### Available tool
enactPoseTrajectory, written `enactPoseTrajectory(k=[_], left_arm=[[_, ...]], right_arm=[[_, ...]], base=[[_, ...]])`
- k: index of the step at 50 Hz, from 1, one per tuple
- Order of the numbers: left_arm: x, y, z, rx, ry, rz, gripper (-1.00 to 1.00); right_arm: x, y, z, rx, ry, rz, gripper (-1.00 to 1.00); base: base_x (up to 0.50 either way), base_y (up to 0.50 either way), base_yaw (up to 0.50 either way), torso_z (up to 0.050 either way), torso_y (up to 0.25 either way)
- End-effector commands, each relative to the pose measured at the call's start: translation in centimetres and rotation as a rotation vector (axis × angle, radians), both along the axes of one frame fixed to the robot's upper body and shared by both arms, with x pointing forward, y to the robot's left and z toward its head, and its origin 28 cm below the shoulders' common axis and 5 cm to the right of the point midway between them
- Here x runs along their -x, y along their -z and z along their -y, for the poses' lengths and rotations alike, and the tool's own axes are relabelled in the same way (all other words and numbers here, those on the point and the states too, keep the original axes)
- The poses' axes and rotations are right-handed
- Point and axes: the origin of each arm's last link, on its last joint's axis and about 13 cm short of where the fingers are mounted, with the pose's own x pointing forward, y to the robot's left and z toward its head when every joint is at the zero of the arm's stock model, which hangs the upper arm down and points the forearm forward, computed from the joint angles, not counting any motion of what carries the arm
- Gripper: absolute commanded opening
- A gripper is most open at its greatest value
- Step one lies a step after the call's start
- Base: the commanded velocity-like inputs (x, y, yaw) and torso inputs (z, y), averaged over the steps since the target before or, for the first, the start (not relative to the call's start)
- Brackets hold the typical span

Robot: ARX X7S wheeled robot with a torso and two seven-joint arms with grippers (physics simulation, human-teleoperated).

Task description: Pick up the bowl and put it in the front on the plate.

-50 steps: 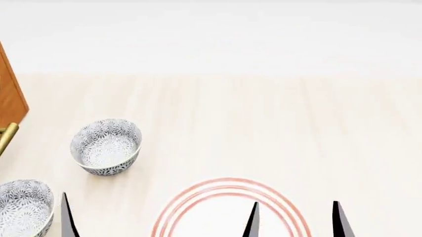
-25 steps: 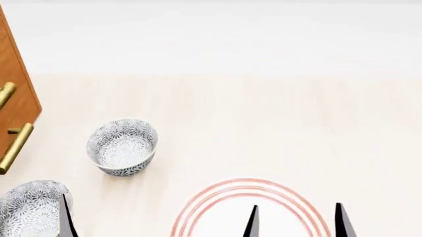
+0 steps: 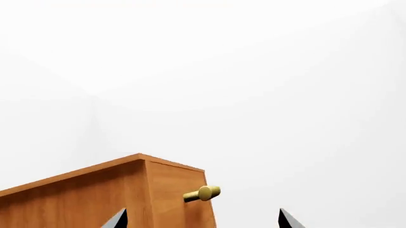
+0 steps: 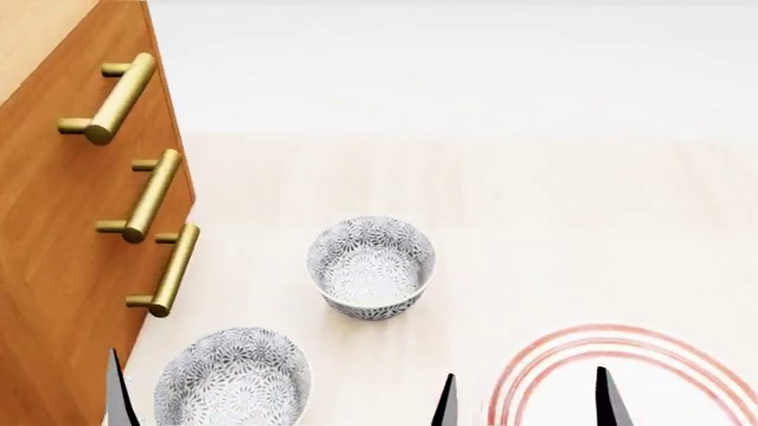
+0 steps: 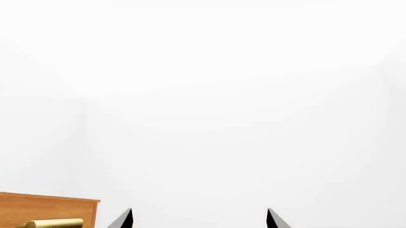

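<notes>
Sitting on the pale table (image 4: 569, 204) well ahead of both grippers, the bowl (image 4: 371, 265) is untouched, plate (image 4: 627, 377) near-right under the right gripper (image 4: 521, 404), whose jaws are spread and empty; left gripper (image 3: 199, 221) likewise.

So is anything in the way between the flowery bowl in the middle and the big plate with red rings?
Nothing visible is. In the head view, bare pale tabletop lies between the bowl and the plate. The other bowl sits nearer the wooden drawers, off that path.
</notes>
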Motion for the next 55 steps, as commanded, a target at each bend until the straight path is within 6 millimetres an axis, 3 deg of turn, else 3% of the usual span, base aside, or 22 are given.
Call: enactPoseTrajectory(k=[1,21,44,55], left_arm=[[0.0,-0.24,-0.09,0.008,-0.009,0.013,1.0],[-0.14,-0.05,0.09,-0.007,-0.01,-0.017,1.0],[-0.05,-0.03,0.1,-0.015,-0.019,-0.012,1.0],[0.47,-0.62,0.23,-0.019,-0.003,0.069,1.0]], right_arm=[[-0.08,-0.08,0.02,0.014,0.008,0.016,1.0],[-0.25,-0.04,0.07,0.002,0.015,-0.001,1.0],[-0.25,0.09,0.07,0.004,0.015,-0.008,1.0],[-0.43,-0.12,0.07,0.01,0.03,-0.017,1.0]], base=[[0.0,0.0,0.0,0.0,0.0],[0.0,0.0,0.0,0.0,-0.009],[0.0,0.0,0.0,0.004,-0.216],[0.0,0.0,0.0,0.0,-0.012]])
